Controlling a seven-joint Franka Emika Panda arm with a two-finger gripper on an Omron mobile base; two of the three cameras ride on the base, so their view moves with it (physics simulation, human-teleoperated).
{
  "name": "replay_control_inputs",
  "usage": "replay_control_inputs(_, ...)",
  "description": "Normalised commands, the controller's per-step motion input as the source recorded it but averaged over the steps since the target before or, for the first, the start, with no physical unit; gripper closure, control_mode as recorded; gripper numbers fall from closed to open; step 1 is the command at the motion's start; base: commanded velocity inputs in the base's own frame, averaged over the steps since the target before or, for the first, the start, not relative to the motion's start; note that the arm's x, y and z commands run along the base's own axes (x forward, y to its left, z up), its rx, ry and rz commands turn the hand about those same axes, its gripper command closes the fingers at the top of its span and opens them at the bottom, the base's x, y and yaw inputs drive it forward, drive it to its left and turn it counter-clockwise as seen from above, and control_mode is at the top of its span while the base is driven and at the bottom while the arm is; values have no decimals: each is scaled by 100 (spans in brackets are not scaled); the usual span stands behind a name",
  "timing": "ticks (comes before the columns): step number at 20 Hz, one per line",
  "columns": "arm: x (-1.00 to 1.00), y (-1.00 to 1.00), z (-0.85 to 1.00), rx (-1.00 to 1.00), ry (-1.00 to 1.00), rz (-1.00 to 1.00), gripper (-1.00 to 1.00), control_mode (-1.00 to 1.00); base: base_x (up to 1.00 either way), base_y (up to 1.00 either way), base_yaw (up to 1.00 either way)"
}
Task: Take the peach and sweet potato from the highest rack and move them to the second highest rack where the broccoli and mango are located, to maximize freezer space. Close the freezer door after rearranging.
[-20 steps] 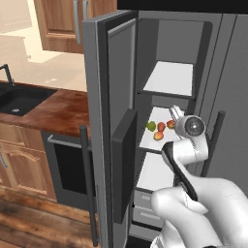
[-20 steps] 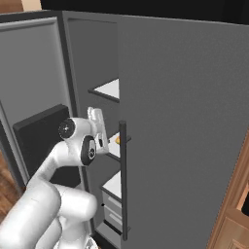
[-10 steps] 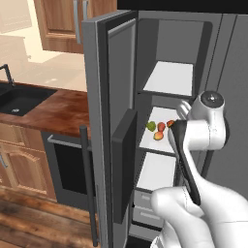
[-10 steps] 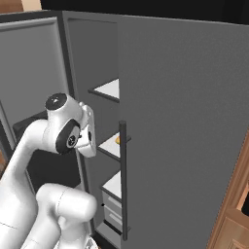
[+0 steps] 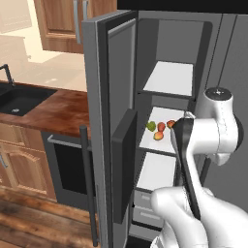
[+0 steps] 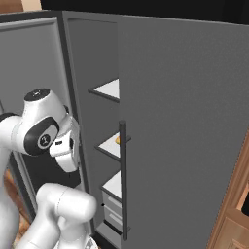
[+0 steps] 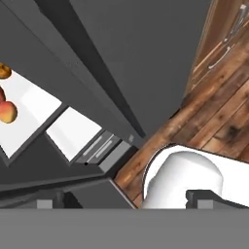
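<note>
The white arm (image 6: 41, 129) is standing beside the open freezer (image 6: 160, 121), where a small yellow-orange item (image 6: 117, 140) is lying on the middle shelf (image 6: 109, 147).

Grey freezer (image 5: 121, 72), white racks (image 5: 169, 77), red-orange peach (image 5: 158, 136), green broccoli (image 5: 151, 126).

Flat, even, shadowless rendered light

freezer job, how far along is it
Top shelf looks bare, and the fruit and vegetables sit together on the second shelf, so the moving looks done. The gripper is open and holds nothing. The freezer door stands open and needs closing.
</note>
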Motion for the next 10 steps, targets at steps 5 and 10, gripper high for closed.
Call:
replay_control_inputs(5, -83, 0, -22, -2, 1, 0, -100, -100, 0, 0, 0)
replay_control_inputs(10, -67, 1, -21, 0, 0, 0, -100, 100, -18, 5, -2)
